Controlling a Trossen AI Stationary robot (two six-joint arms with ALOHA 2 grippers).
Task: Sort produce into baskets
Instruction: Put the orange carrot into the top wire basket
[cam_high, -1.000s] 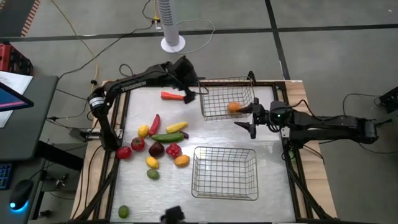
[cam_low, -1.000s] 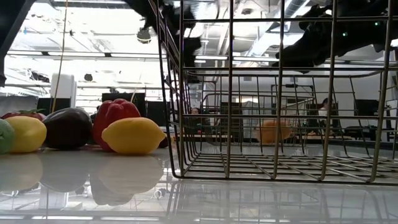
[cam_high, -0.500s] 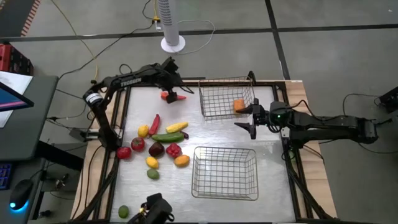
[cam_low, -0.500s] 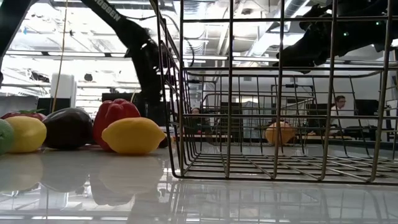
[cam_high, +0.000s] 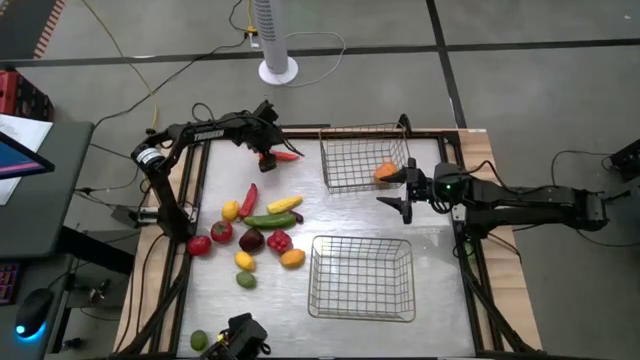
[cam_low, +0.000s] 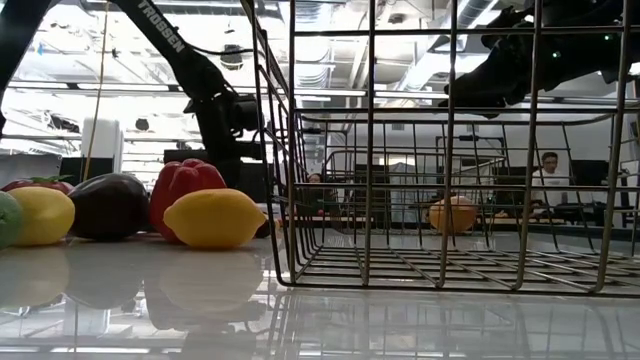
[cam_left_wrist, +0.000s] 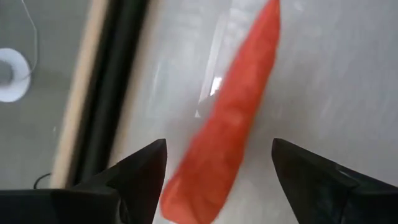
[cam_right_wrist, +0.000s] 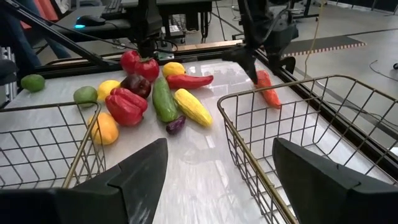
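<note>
Grey floor surrounds a white desk (cam_high: 430, 270) with a dark frame along its edges. 2 wire baskets stand on it: the far basket (cam_high: 365, 158) near the far edge, the near basket (cam_high: 362, 277) toward the near edge, with an open strip of bare surface between them. Most produce clusters on the left half (cam_high: 255, 228), reaching close to the near basket; 1 green piece (cam_high: 199, 340) lies alone at the near left corner.

The left arm reaches along the far edge, its left claw (cam_high: 268, 145) tipped down over a carrot (cam_high: 279, 155), which lies on the desk just left of the far basket. In the left wrist view the released fingers (cam_left_wrist: 134, 177) straddle the carrot (cam_left_wrist: 230, 118) without clear contact.

The right arm extends from the right edge; the right claw (cam_high: 403, 190) hovers released beside the far basket's right end. An orange (cam_high: 385, 172) lies inside that basket, near this claw.
</note>
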